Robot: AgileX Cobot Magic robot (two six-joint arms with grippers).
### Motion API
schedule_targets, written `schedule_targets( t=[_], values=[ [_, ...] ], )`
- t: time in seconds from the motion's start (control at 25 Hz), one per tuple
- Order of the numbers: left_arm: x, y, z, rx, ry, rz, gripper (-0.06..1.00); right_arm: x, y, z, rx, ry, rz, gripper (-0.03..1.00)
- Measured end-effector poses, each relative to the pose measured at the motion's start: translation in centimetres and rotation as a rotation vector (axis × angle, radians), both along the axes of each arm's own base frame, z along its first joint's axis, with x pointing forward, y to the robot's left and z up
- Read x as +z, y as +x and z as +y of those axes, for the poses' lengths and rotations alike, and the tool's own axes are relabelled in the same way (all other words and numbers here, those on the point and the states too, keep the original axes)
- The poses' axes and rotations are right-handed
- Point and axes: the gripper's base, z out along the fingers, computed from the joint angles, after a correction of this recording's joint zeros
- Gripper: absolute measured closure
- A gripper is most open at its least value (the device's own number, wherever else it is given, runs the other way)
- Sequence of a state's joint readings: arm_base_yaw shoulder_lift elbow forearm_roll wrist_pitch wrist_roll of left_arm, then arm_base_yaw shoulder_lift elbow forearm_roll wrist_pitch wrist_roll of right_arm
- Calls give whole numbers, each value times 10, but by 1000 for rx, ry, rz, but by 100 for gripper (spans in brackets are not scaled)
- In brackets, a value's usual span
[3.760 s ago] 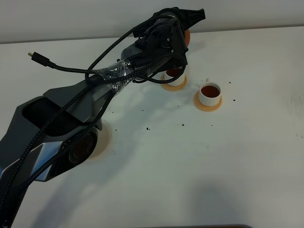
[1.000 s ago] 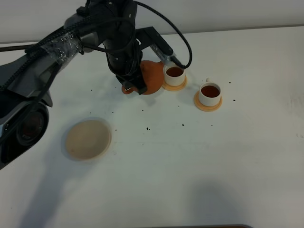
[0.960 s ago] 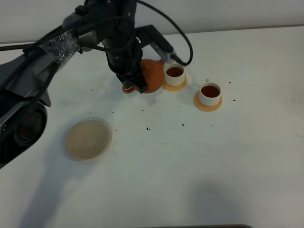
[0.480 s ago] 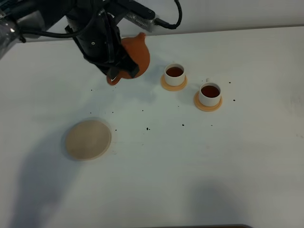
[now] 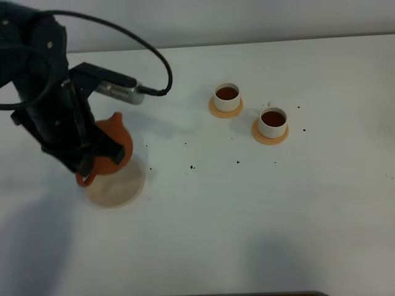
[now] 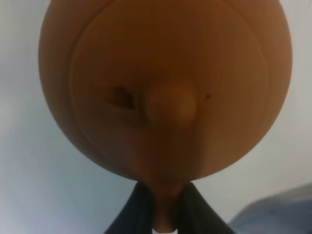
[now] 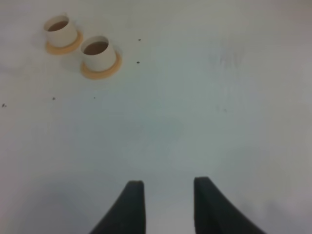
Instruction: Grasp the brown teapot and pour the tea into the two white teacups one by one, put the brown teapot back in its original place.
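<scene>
My left gripper point(image 5: 86, 165) is shut on the handle of the brown teapot point(image 5: 110, 145) and holds it over the back edge of the cream-beige mat point(image 5: 117, 187); I cannot tell whether it touches the mat. In the left wrist view the teapot point(image 6: 165, 87) fills the frame, lid knob facing the camera, with my fingers point(image 6: 139, 207) pinching the handle. The two white teacups point(image 5: 227, 96) point(image 5: 273, 121) stand on orange-tan saucers at the middle right, both holding dark tea. They also show in the right wrist view point(image 7: 60, 30) point(image 7: 97, 52). My right gripper point(image 7: 165, 190) is open and empty over bare table.
A black cable and a silver plug point(image 5: 120, 92) hang off the left arm above the teapot. Small dark specks point(image 5: 192, 166) dot the white table between the mat and the cups.
My left gripper has carried the teapot away from the cups, leftward and toward the front, down to the cream-beige mat.
</scene>
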State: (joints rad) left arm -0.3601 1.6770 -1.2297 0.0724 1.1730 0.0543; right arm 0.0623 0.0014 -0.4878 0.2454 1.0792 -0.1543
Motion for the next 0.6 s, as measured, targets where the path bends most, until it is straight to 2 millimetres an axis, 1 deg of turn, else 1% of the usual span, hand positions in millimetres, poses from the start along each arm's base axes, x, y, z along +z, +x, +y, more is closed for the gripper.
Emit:
schedule_targets(
  t=[0.12,0.24,0.32,0.6],
  values=[
    [-20,-15,10,54,-21,10,83,0,0,0,0,0,0,73],
    [-38,-22,16,86,-48,-7,83,0,0,0,0,0,0,73],
    [-47,-23,17,95,-62,-35,83,0,0,0,0,0,0,73],
    [-59,-19,15,119,-84,-80,83,0,0,0,0,0,0,73]
  ],
)
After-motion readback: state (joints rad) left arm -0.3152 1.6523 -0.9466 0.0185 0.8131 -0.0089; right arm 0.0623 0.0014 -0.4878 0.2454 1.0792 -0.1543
